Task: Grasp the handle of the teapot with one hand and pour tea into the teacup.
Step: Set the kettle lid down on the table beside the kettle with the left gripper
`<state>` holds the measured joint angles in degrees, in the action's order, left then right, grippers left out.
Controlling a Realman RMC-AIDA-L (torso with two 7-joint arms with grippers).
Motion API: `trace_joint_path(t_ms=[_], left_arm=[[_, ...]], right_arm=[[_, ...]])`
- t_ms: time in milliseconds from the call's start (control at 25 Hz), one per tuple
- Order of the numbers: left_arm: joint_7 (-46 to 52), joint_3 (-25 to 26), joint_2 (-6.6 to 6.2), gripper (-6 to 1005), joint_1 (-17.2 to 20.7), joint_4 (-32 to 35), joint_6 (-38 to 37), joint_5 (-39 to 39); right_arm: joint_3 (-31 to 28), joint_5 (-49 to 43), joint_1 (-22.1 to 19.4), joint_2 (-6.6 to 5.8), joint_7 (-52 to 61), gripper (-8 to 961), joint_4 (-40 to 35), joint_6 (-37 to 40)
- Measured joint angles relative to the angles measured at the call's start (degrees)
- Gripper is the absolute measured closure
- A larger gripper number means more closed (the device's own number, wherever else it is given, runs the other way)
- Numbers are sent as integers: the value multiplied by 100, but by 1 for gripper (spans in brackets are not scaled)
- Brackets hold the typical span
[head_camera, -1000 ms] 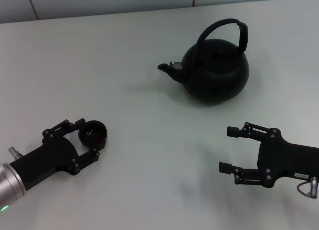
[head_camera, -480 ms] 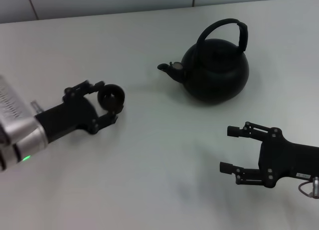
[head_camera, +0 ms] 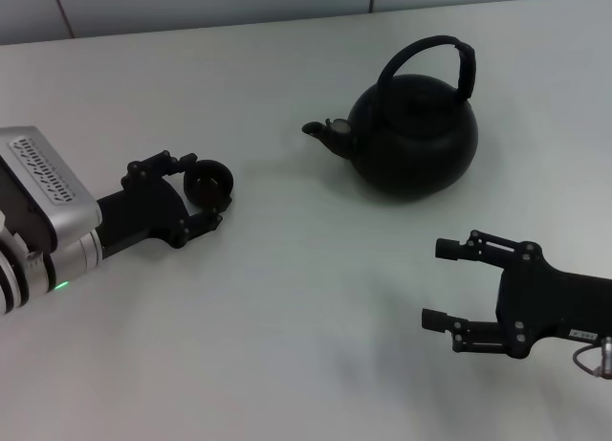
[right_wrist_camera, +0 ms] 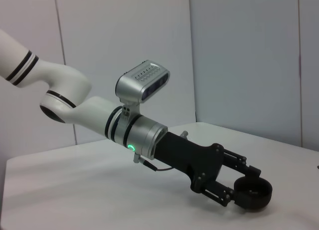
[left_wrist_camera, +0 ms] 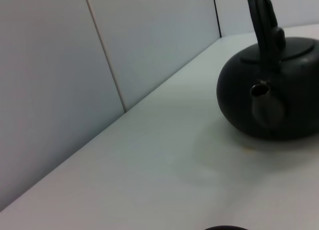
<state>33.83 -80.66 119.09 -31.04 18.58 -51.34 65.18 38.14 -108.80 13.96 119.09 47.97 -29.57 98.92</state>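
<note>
No text, brand or number can be read anywhere. A small white label (head_camera: 580, 334) sits on the body of the right hand (head_camera: 442, 286), but its print is too small to make out.

L end effector (head_camera: 203, 197) carried teacup (head_camera: 208, 183) fwd.

A pale tabletop (head_camera: 287, 297) meets a wall of grey panels (left_wrist_camera: 75, 65) with dark seams
</note>
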Motion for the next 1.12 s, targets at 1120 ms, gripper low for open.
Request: trace_joint_path(t_ms=[1120], left_arm=[[202, -59, -2, 287, 28, -95, 131, 10]], right_arm=[[23, -1, 28, 9, 2, 126, -5, -6]])
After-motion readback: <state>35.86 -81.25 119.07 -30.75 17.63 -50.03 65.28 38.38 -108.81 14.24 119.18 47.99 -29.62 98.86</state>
